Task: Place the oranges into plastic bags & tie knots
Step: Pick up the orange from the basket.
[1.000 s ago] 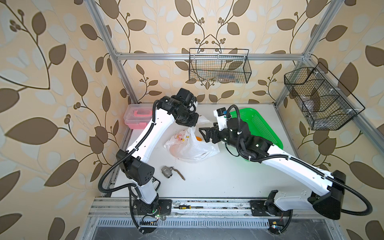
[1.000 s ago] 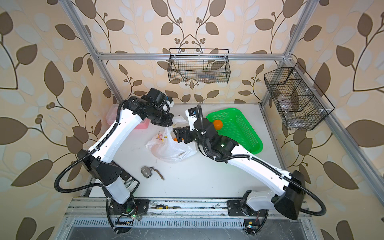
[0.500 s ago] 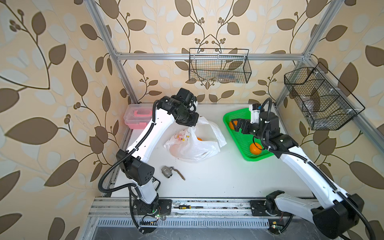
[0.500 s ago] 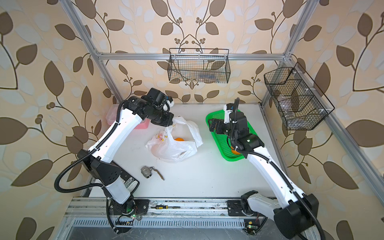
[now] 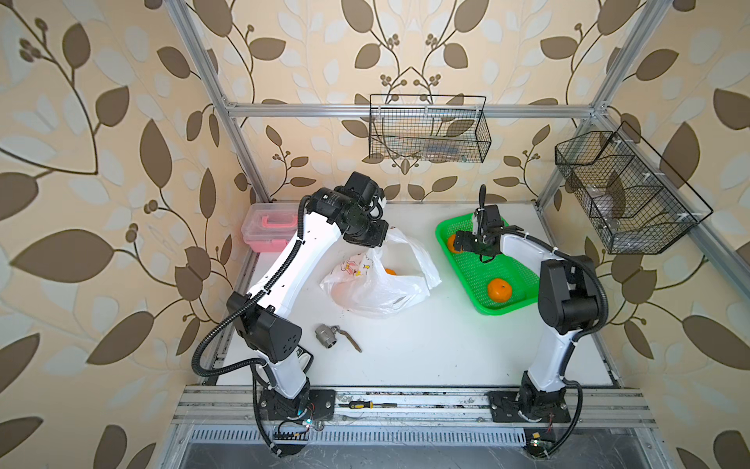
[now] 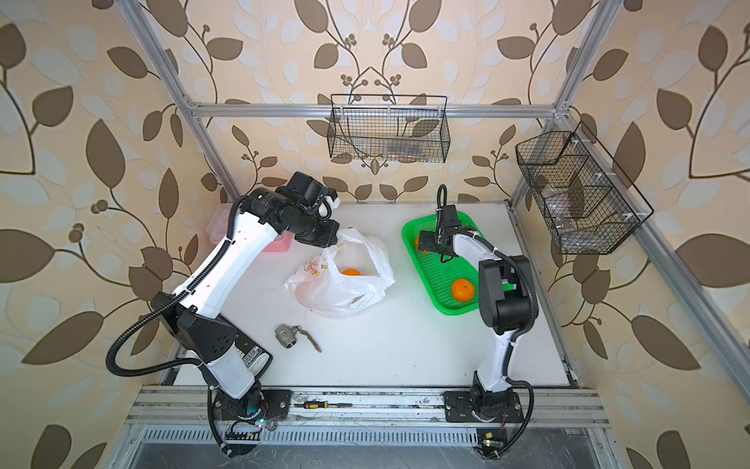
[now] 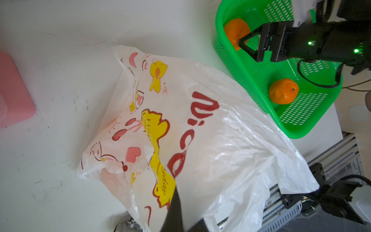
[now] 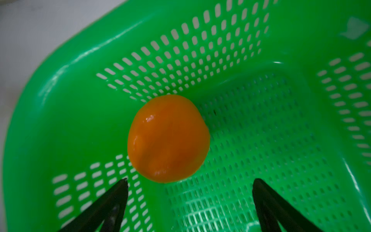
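The plastic bag lies open-mouthed mid-table, white with red and yellow print. My left gripper is shut on its upper edge and holds it up. One orange shows inside the bag. Two oranges sit in the green basket: a near one and a far one. My right gripper hangs open just before the far orange, not touching it. No knots are in view.
A pink lidded box stands at the back left. A metal valve lies in front of the bag. Black wire baskets hang on the back wall and right frame. A screwdriver rests on the front rail.
My right arm has swung away from the bag's mouth to the green basket, open all the while, and now hovers at the far orange. The left gripper has kept its hold.
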